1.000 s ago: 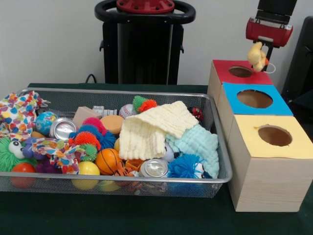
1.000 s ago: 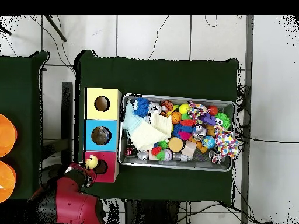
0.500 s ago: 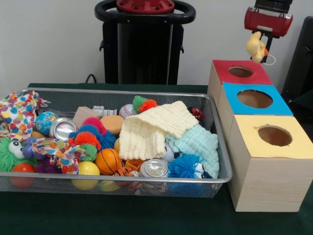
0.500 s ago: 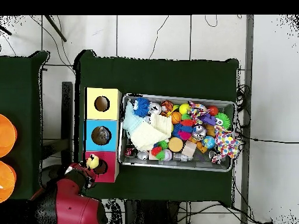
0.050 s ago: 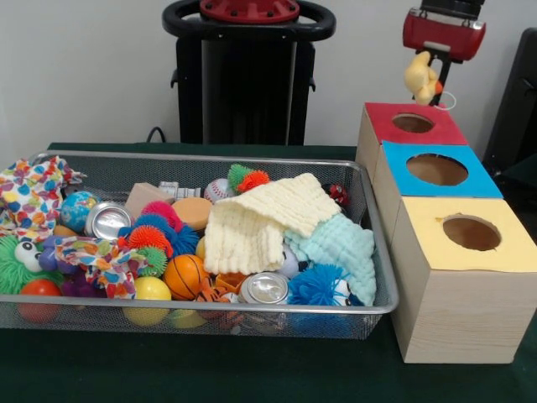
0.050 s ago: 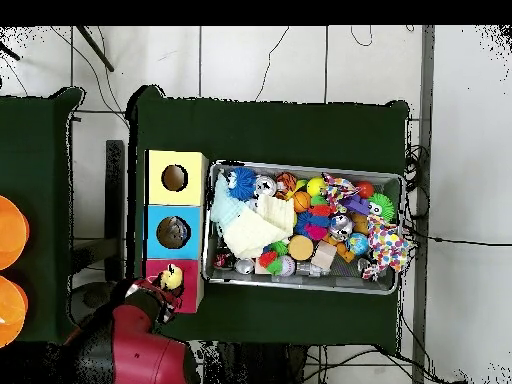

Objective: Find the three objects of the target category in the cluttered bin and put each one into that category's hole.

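A small yellow plush duck [image 5: 420, 76] with an orange beak hangs high above the red-topped box [image 5: 383, 120]. My gripper [image 5: 435, 74] is shut on it, under the red wrist housing. In the overhead view the duck [image 6: 172, 277] sits over the red box [image 6: 191, 291], right at its hole, with the gripper [image 6: 162, 284] beside it. The wire bin [image 5: 374, 225] is packed with toys, balls, cans and cloths. The red box's hole [image 5: 413, 122] is open and dark.
A blue-topped box [image 5: 398, 168] and a yellow-topped box [image 5: 428, 243] stand in a row with the red one, right of the bin. A cream cloth [image 5: 256, 220] and a mint cloth [image 5: 342, 245] cover part of the clutter. Orange discs [image 6: 10, 232] lie off the table.
The gripper has risen and shifted left in the front view, carrying the duck. Overhead, the duck moved from the red box's edge to over its hole.
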Motion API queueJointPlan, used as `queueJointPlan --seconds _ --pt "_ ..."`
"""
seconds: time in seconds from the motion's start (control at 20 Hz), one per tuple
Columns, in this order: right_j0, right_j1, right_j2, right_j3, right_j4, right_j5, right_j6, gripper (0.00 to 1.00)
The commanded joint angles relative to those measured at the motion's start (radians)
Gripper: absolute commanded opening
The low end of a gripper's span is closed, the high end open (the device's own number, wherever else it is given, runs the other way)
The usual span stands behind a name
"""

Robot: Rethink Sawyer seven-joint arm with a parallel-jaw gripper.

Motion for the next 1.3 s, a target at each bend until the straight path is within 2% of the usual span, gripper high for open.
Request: queueJointPlan --seconds 0.05,0.4,0.95,1.3 --pt "-0.071 0.008 0.123 0.098 -0.058 -0.074 0.139 0.00" --pt "-0.112 0.008 0.159 0.128 -0.094 -0.128 0.149 0.00" --pt "-0.048 0.019 0.111 0.092 -0.073 -0.073 0.183 0.00" --pt "-0.040 0.021 0.099 0.081 -0.067 -0.058 0.182 0.00"
